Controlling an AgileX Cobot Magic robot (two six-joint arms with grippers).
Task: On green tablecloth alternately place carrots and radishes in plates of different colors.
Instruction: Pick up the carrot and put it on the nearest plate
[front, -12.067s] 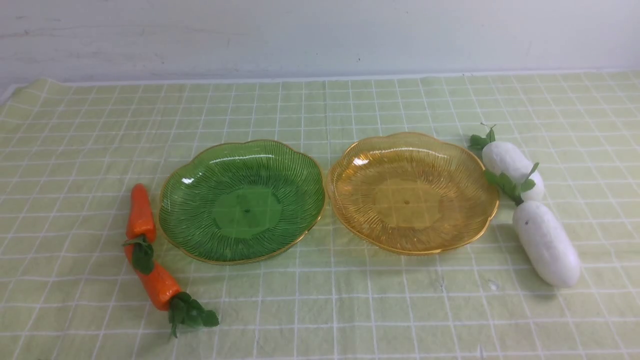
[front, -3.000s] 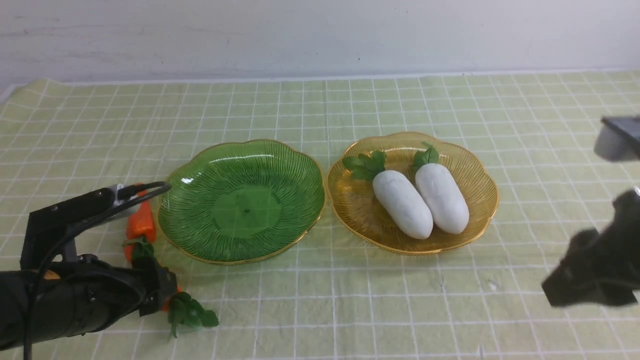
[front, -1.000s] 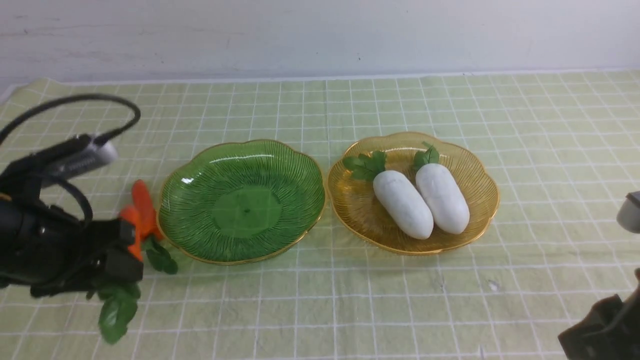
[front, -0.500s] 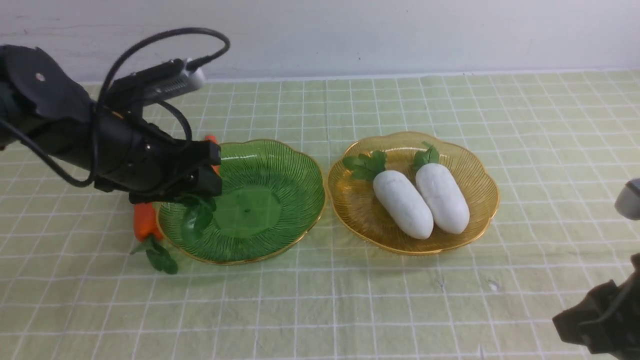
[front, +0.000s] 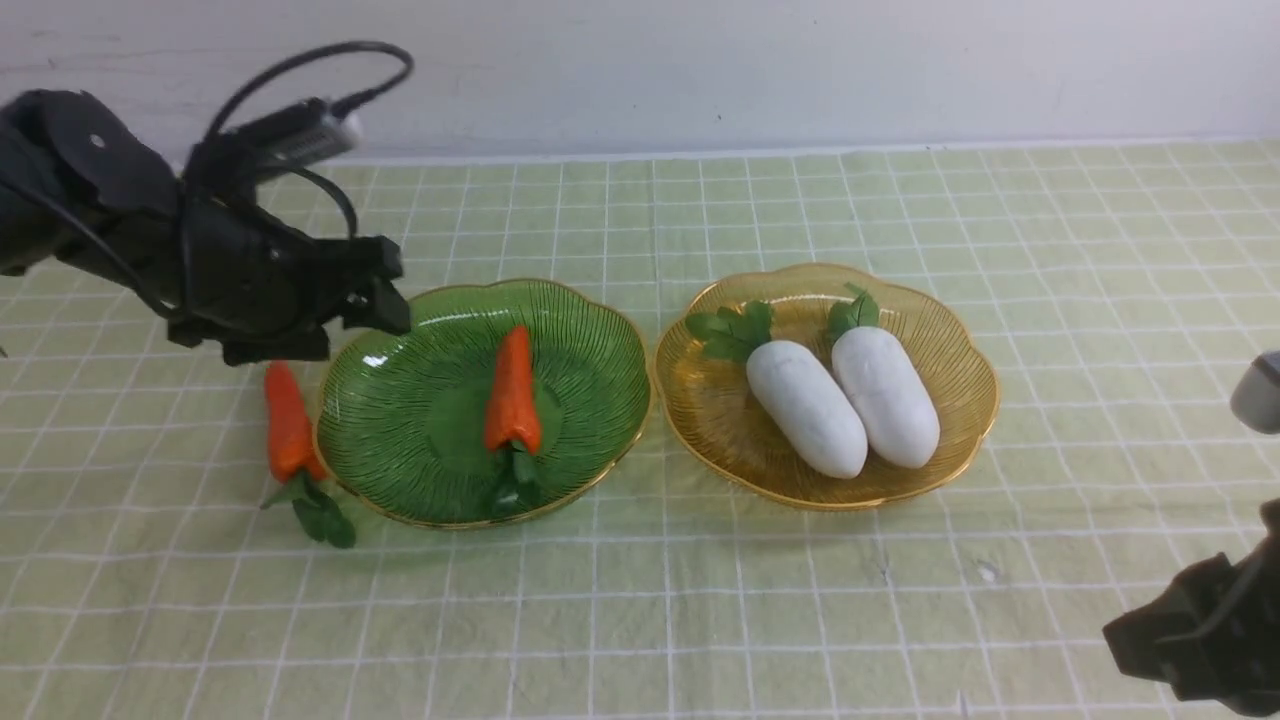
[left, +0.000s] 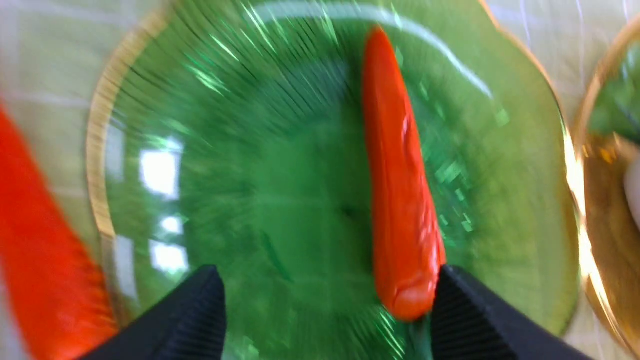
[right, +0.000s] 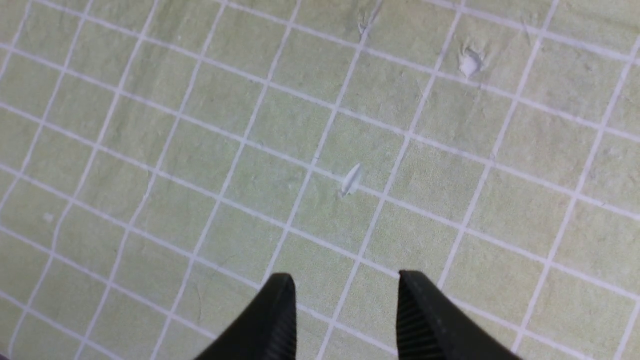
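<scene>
Both radishes lie side by side in the amber plate — that half appears done. One carrot lies in the green plate. The other carrot lies on the green tablecloth, just beside that plate's rim, not yet placed. The left gripper hovers by the green plate's far left rim, jaws released and empty. The right gripper hangs over bare cloth — jaws parted, grasping nothing.

A plain white wall (faintly scuffed) stands behind.
</scene>
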